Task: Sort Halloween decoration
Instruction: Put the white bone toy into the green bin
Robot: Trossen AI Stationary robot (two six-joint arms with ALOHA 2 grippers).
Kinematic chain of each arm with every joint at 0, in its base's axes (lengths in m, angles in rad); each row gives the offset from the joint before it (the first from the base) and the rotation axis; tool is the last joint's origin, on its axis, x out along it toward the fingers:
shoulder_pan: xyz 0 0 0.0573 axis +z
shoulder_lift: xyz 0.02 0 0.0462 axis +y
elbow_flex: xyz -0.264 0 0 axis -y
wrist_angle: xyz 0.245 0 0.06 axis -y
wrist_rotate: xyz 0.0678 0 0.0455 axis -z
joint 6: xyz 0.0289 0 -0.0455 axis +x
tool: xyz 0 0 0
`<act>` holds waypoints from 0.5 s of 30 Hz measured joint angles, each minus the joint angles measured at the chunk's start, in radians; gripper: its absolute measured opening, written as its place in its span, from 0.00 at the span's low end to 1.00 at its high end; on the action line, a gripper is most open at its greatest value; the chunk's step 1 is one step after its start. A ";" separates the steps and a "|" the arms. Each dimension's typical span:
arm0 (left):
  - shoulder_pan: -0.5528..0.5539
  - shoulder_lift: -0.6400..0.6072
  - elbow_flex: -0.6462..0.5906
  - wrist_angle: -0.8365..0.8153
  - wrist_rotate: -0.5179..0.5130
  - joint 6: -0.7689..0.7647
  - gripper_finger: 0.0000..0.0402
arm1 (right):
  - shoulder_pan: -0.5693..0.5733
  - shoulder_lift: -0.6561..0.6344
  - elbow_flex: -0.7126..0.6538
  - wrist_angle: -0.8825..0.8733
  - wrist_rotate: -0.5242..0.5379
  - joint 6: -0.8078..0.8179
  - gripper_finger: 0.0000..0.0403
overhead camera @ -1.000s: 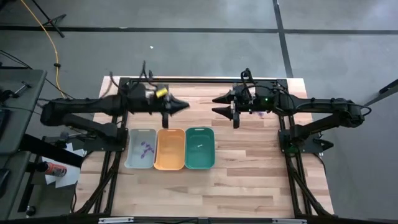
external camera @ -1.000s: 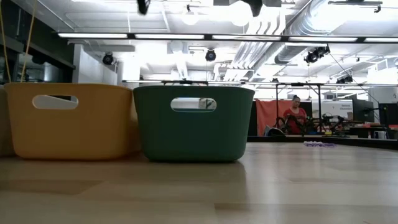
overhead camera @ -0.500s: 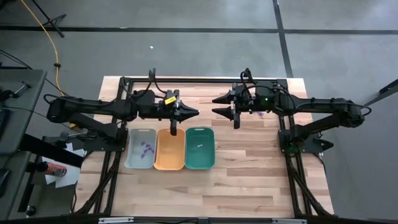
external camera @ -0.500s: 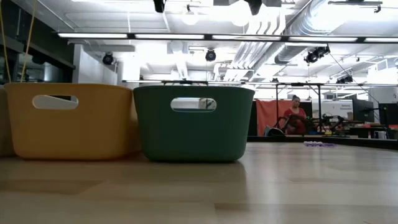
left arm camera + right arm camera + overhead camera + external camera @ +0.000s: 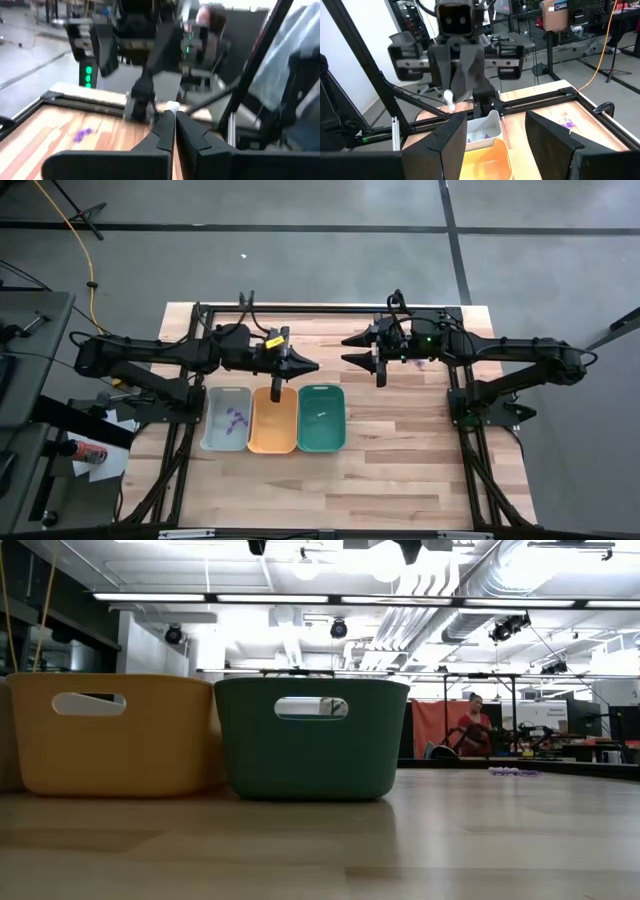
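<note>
Left gripper (image 5: 310, 365), shut on a white piece (image 5: 172, 106) between orange tray (image 5: 273, 423) and teal tray (image 5: 321, 420), best centred over teal before release; right gripper (image 5: 347, 349) open, idle right.

Open wooden tabletop (image 5: 400, 460) across lower right of the high view; blocked at centre left by grey tray (image 5: 226, 419), orange tray (image 5: 273, 420), teal tray (image 5: 321, 418) side by side.

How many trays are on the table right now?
3, side by side in a row near the table's middle: the grey tray on the left arm's side, the orange tray in the middle, the teal tray toward the right arm. None appears hidden.
</note>
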 joint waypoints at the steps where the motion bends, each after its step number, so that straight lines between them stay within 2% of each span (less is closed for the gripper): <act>1: 0.000 0.015 0.026 -0.049 0.000 0.022 0.00 | -0.003 -0.002 0.000 -0.001 0.000 0.000 0.49; 8: 0.000 0.211 0.211 -0.426 -0.001 0.200 0.00 | -0.025 -0.042 0.000 -0.047 0.004 -0.035 0.49; 11: -0.005 0.313 0.233 -0.536 -0.001 0.245 0.00 | -0.042 -0.057 0.000 -0.052 0.019 -0.052 0.49; 15: -0.009 0.439 0.233 -0.601 -0.001 0.250 0.00 | -0.064 -0.063 0.000 -0.052 0.019 -0.048 0.49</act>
